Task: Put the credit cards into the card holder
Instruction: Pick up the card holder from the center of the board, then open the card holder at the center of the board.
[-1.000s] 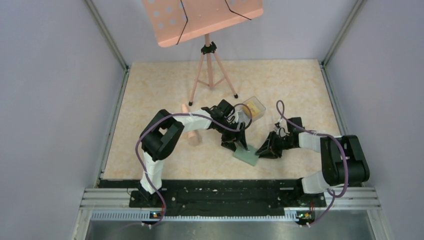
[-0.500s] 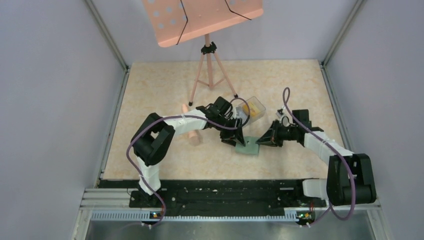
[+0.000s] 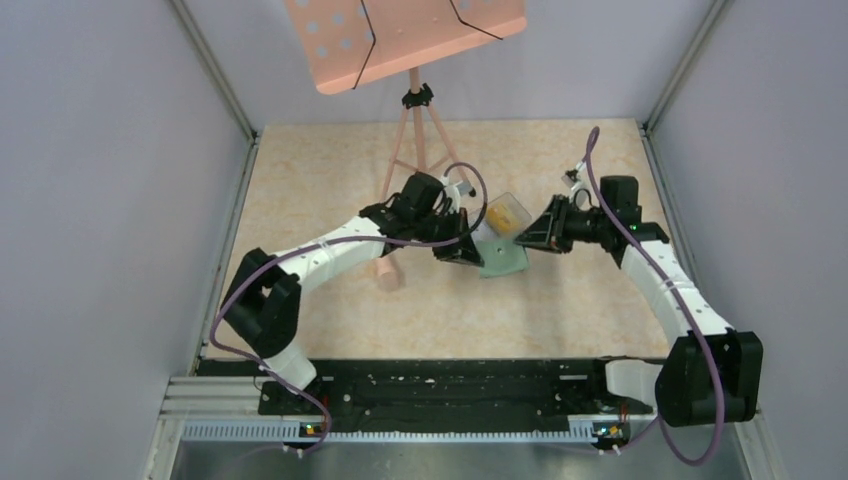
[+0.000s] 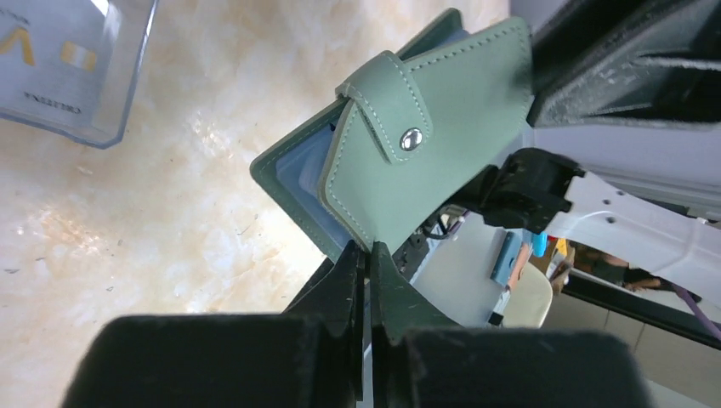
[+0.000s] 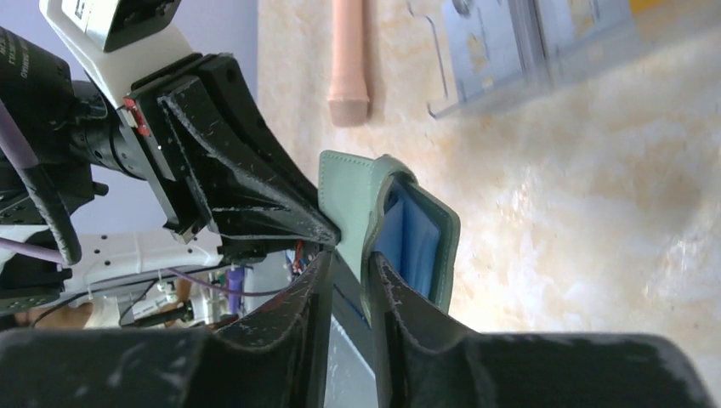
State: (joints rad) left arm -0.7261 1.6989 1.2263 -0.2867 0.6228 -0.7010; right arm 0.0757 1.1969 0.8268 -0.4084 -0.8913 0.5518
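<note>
The sage-green card holder [image 3: 503, 259] hangs tilted between my two grippers, its snap stud [image 4: 411, 138] facing the left wrist camera. My left gripper [image 4: 368, 248] is shut on the lower corner of its cover. My right gripper [image 5: 349, 259] stands slightly open at the opposite edge, with the cover's edge between its fingers and one fingertip [image 5: 380, 265] in front of the blue sleeves [image 5: 408, 242]. The credit cards lie in a clear box [image 3: 508, 213]: an orange one shows from above, and a pale card [image 4: 53, 53] shows in the left wrist view.
A pink music stand on a tripod [image 3: 417, 140] stands at the back of the table. A pink cylinder [image 3: 385, 272] lies left of the grippers, beside the left arm. Grey walls close in the table on both sides.
Both arms have reached away from the near edge, carrying the card holder toward the clear box. The left jaws have closed on its corner.
</note>
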